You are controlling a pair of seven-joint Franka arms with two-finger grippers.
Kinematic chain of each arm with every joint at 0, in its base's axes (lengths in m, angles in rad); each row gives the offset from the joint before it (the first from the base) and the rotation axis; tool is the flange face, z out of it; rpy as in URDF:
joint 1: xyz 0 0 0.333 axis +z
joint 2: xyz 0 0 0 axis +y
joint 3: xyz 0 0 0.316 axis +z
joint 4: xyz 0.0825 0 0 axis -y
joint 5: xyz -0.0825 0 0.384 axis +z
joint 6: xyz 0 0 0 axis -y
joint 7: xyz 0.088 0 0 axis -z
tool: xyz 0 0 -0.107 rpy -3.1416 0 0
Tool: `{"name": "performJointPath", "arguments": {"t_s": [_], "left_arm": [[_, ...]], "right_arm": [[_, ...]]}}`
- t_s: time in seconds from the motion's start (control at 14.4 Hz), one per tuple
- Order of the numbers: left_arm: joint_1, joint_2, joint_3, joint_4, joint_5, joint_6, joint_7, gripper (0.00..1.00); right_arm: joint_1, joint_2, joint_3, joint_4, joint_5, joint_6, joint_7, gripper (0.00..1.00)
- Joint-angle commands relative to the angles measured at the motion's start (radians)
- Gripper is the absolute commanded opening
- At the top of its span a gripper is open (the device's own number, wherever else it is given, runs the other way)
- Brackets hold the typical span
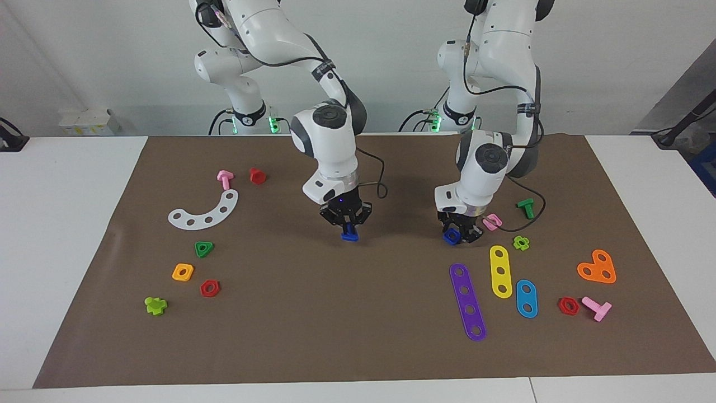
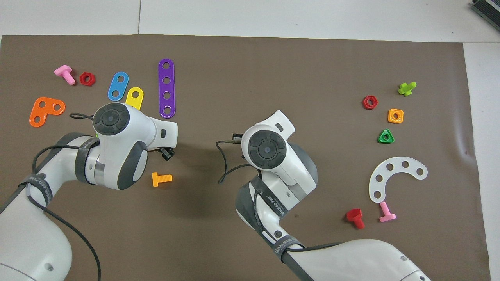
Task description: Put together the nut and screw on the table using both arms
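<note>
Facing view: right claw (image 1: 349,228) pinches the screw (image 1: 349,235), left claw (image 1: 460,234) clamps the nut (image 1: 451,237); misaligned mating could jam them.

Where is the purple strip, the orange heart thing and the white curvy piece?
purple strip (image 1: 468,302), facing view, middle of its flat face.
orange heart piece (image 1: 597,269), facing view, flat middle between its holes.
white curved piece (image 2: 395,176), overhead view, middle of the arc.

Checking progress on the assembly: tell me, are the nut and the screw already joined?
No: the right gripper holds the screw while the nut is apart, at the left gripper.
</note>
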Motion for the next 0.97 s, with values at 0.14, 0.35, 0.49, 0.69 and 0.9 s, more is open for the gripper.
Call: {"name": "performJointPath", "arguments": {"t_s": [0.14, 0.35, 0.49, 0.69, 0.9], "left_arm": [[0.006, -0.004, 0.011, 0.093, -0.018, -0.166, -0.219, 0.04], [0.002, -0.007, 0.009, 0.131, -0.037, -0.218, -0.469, 0.0], [-0.011, -0.004, 0.008, 0.17, -0.077, -0.236, -0.621, 0.0], [-0.058, 0.016, 0.009, 0.237, -0.137, -0.258, -0.86, 0.0], [-0.145, 0.038, 0.009, 0.294, -0.137, -0.25, -1.067, 0.0]], "right_arm": [[0.002, 0.025, -0.001, 0.007, -0.022, 0.029, 0.032, 0.15], [0.002, 0.024, -0.002, 0.01, -0.019, 0.043, 0.039, 1.0], [-0.021, -0.031, -0.005, 0.007, -0.018, 0.022, 0.029, 1.0], [-0.091, -0.135, -0.005, 0.004, -0.019, -0.065, -0.019, 1.0], [-0.177, -0.205, -0.004, 0.004, -0.019, -0.156, -0.17, 1.0]]}}
